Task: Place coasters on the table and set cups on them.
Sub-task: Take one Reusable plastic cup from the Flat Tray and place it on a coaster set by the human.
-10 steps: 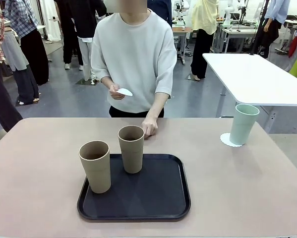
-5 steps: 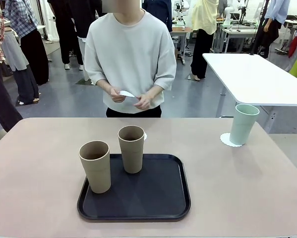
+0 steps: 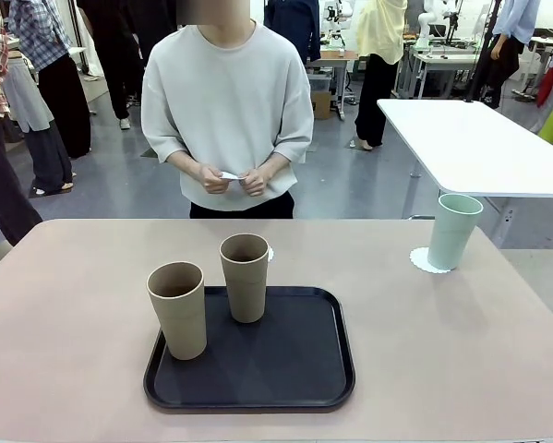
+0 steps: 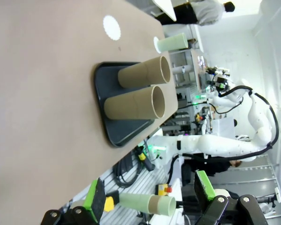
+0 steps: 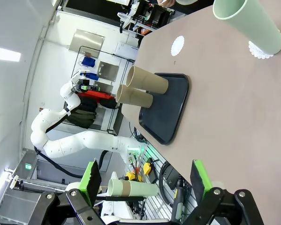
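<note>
Jaws wide on left gripper [image 4: 149,190] and right gripper [image 5: 145,176], both empty. Tan cup [image 3: 177,309] and brown cup [image 3: 245,277] stand close together on black tray [image 3: 294,369]; mint cup [image 3: 453,231] sits on its coaster [image 3: 418,262]; bare coaster [image 4: 111,27] lies behind tray on table [image 3: 73,305]. Risk: finger clips the neighbour cup and tips it; light coaster slides under an off-centre set-down.

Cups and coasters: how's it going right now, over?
Left tool and right tool open, empty. Mint cup on first coaster; second coaster bare; tan cup, brown cup on tray. Person's hands hold third coaster.
</note>
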Action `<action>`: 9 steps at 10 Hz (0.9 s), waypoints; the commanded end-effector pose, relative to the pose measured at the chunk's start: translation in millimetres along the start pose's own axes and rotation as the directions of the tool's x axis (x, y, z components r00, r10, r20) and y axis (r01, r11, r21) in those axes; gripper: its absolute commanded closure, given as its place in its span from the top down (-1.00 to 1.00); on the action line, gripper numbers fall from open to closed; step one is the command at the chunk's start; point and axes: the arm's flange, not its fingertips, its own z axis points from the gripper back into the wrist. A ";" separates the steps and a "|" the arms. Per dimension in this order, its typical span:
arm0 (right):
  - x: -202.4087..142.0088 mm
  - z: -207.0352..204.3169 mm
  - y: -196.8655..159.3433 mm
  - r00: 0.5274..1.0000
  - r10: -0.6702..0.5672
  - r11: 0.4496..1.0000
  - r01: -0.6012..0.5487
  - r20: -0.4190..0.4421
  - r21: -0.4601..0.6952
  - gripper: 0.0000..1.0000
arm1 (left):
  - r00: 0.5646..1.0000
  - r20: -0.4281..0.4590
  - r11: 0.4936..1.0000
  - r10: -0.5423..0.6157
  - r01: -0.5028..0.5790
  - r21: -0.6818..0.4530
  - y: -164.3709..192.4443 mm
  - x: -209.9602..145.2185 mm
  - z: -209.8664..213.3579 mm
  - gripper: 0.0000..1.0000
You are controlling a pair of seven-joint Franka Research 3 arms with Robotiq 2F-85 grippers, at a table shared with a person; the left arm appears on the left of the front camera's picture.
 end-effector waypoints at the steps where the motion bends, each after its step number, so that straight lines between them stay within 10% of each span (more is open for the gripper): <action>1: -4.4 -2.0 2.9 1.000 -0.009 1.000 0.009 -0.010 -0.002 1.00 | 1.000 0.009 1.000 -0.016 0.016 -0.019 -0.5 0.2 1.2 1.00; 7: 0.0 0.0 0.0 1.000 0.000 1.000 0.000 0.000 0.000 1.00 | 1.000 0.009 1.000 -0.016 0.016 -0.019 -0.5 0.2 1.2 1.00; 9: 29.2 -37.8 59.1 0.811 0.580 0.790 -0.583 -0.077 -0.188 1.00 | 1.000 0.009 1.000 -0.016 0.016 -0.019 -0.5 0.2 1.2 1.00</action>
